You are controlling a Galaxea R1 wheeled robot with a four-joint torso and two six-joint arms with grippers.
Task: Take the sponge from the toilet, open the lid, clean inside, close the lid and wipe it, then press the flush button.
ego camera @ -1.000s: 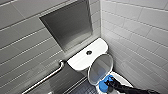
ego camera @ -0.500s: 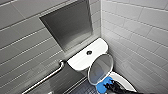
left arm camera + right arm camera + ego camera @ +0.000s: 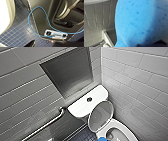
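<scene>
While the right tool [image 3: 150,44] grips the sponge [image 3: 140,22], the blue pad sits at the near rim of the open bowl [image 3: 126,130], at the head view's lower edge. Whether the left tool [image 3: 30,44] is wide or narrow I cannot tell; it hangs low over the dark blue tiled floor [image 3: 18,33], beside the toilet [image 3: 3,18]. Behind the bowl the lid [image 3: 100,115] stands raised, leaning back against the tank [image 3: 80,107]. A dark round button [image 3: 89,99] sits in the tank top. Left of the tank a metal bar [image 3: 47,123] runs along the grey tiled wall [image 3: 20,92], with a niche [image 3: 66,72] above.
</scene>
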